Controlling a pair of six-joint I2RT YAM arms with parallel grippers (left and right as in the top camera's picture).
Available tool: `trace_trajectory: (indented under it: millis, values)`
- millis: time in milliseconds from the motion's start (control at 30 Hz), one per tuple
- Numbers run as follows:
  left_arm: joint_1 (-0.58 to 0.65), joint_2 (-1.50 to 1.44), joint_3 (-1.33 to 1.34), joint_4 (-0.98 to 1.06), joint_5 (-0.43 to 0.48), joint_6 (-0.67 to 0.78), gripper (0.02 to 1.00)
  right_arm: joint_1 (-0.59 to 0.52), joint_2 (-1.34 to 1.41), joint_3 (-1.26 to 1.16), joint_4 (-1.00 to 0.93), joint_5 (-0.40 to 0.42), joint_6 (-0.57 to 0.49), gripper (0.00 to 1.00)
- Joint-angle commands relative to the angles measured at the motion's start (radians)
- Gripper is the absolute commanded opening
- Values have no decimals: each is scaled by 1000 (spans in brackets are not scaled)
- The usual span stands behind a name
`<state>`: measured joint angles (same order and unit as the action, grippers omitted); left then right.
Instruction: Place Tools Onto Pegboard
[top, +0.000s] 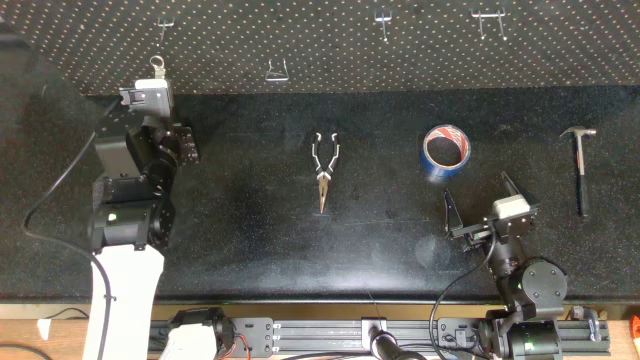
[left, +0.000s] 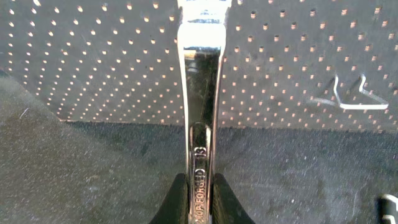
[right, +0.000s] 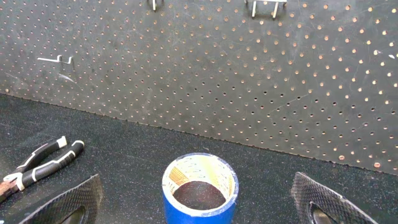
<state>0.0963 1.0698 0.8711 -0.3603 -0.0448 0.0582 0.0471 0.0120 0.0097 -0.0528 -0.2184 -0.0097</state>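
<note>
By pegboard (top: 350, 40), extended left end effector (left: 200, 208) clamping wrench (left: 200, 93)

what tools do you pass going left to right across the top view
wrench → pliers → blue tape roll → hammer

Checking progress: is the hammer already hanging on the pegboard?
No, the hammer lies on the table at the right, off the pegboard.
</note>
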Motion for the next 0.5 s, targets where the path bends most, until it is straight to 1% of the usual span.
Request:
trace_trajectory:
  millis: [33, 367, 433, 500]
  values:
    - [2, 52, 4, 65, -77, -43, 29, -4, -8, -6, -3, 1, -11, 1000]
    - [2, 167, 4, 148, -80, -42, 29, -4, -8, -6, -3, 1, -11, 1000]
    - [2, 181, 4, 161, -105, -42, 29, -4, -8, -6, -3, 1, -11, 1000]
    - [2, 182, 4, 170, -106, -39, 27, -4, -8, -6, -3, 1, -11, 1000]
